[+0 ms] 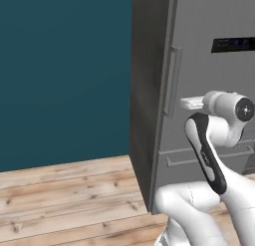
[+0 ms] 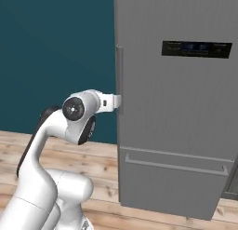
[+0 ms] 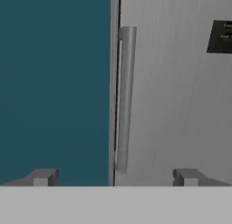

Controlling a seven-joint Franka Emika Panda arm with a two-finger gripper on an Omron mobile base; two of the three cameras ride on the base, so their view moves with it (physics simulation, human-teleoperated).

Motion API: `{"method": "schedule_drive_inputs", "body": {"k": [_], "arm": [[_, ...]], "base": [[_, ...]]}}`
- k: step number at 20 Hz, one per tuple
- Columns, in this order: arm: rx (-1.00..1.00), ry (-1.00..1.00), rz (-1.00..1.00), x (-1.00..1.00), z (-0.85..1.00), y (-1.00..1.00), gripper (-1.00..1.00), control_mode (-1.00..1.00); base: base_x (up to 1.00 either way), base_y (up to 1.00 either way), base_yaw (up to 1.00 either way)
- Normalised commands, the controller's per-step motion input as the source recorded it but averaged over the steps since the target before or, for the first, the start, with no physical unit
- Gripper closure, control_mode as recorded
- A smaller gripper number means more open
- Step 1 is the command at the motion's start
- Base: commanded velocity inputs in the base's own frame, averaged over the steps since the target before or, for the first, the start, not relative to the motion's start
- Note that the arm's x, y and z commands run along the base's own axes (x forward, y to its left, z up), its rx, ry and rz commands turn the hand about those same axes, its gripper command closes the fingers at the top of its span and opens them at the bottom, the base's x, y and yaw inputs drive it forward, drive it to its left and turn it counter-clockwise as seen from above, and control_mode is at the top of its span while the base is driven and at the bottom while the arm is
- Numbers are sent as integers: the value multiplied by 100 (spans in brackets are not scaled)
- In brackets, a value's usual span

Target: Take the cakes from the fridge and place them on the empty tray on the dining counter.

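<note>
The fridge [image 2: 176, 122] stood tall and matte grey against a flat teal wall [image 1: 64, 75], its door shut, so nothing of its inside could be seen. A long bar handle [image 3: 125, 98] ran upright near the door's left edge, and a small black display panel [image 2: 196, 49] sat high on the door's front. Below the door, a lower drawer front carried 1 horizontal bar [image 2: 174, 164]. The floor [image 1: 64, 200] was pale wooden planking with visible knots and grain, running up to the foot of the wall and the fridge. The white arm reached toward the door at handle height, and its gripper [image 3: 115, 177] faced the handle from close by without touching it. In the hand view, the 2 grey fingers [image 3: 43, 177] stood wide apart, 1 in front of the teal wall and 1 in front of the grey door, with the lower end of the handle between them and nothing held. In the left base view the hand sat just beside the handle's lower half.
</note>
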Motion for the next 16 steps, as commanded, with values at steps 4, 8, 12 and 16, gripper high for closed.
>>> {"method": "schedule_drive_inputs", "body": {"k": [4,8,12,16], "arm": [[0,-9,0,48,21,-21,-100,-100],[0,-1,0,54,31,-29,-100,-100],[0,0,0,74,28,-15,-100,-100],[0,2,0,78,9,0,-100,-100]], "base": [[0,0,0],[0,0,0],[0,0,0],[0,0,0]]}}
